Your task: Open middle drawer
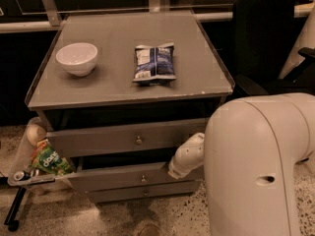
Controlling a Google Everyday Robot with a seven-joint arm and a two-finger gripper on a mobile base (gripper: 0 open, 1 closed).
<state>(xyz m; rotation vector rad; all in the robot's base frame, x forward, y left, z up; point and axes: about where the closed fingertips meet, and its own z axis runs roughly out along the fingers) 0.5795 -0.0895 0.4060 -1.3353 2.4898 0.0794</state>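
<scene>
Because the gripper (185,157) sits at the right end of the middle drawer (108,178), well away from its knob (143,179), any pull from there would be off-centre, and the drawer could twist and bind. Whether the gripper is apart, together or clamped on the drawer's edge cannot be told, because the robot's bulky white arm (256,166) hides the contact.

The middle drawer lies between the taller top drawer (93,141) and the narrow bottom drawer (118,194). It seems to stand slightly out, though the dim view makes that uncertain. With the top drawer's front just above, the gripper could catch its underside and drag it along. A hard tug might also jolt the cabinet (108,90) and shift the bowl (77,58) and the snack bag (154,63) resting on it.
</scene>
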